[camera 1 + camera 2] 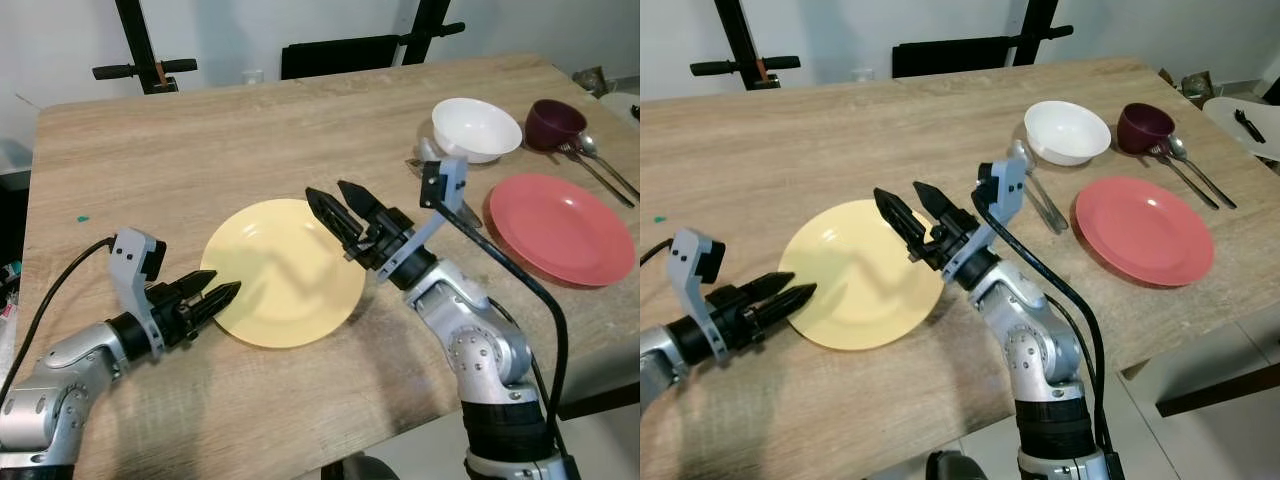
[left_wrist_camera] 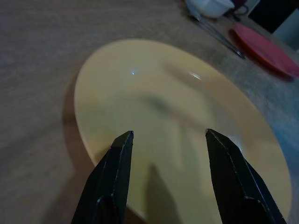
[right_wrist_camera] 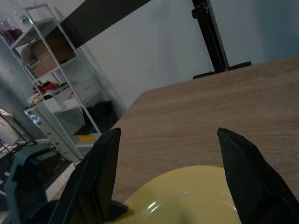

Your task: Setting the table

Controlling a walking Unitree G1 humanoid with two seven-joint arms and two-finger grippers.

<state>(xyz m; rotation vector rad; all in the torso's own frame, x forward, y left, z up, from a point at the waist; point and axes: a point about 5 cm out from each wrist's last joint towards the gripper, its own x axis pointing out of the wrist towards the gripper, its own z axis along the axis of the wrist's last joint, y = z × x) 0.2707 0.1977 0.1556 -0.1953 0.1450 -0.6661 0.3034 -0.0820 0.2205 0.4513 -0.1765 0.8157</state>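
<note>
Left gripper sits low at the near-left rim of the round yellow plate, fingers parted, holding nothing; its wrist view shows the tips over the plate's face. Right gripper hovers above the plate's right side, fingers spread, also empty. Plate lies flat on the light wood-grain table, set back from the front edge. Further right: silver cutlery beside a white round bowl, a flat red plate, a dark maroon cup, a fork and spoon. Judgement: early stage, dishes out, yellow place has no bowl, cup or cutlery yet.
</note>
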